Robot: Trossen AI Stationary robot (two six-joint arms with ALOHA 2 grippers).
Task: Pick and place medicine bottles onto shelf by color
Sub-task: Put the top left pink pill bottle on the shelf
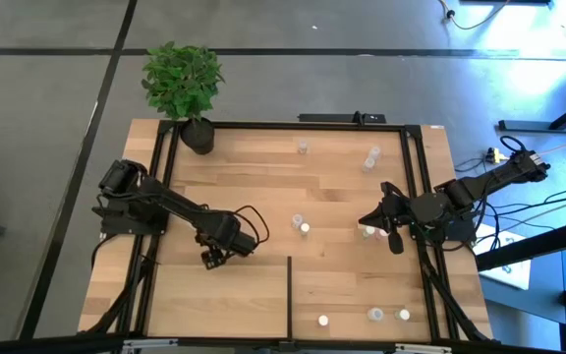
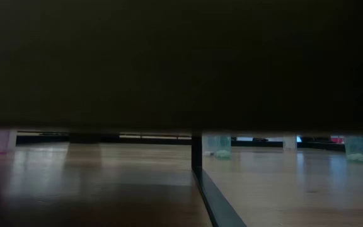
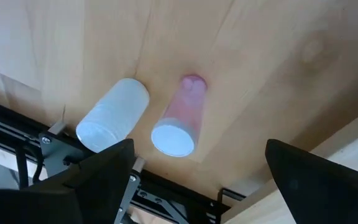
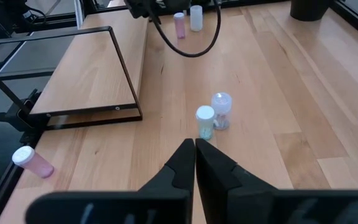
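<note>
Left hand wide open, empty, poised over pink bottle and white bottle for selecting by color. Right hand closed, empty, waiting at right.

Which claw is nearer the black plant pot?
Left. The left claw sits below the black plant pot on the table's left half; the right claw is far across, near the right rail.

High view: straight down over the light-wood slatted tabletop. Low view: level at table height, mostly blocked. Wrist views: close, angled down; both show the same tabletop.
</note>
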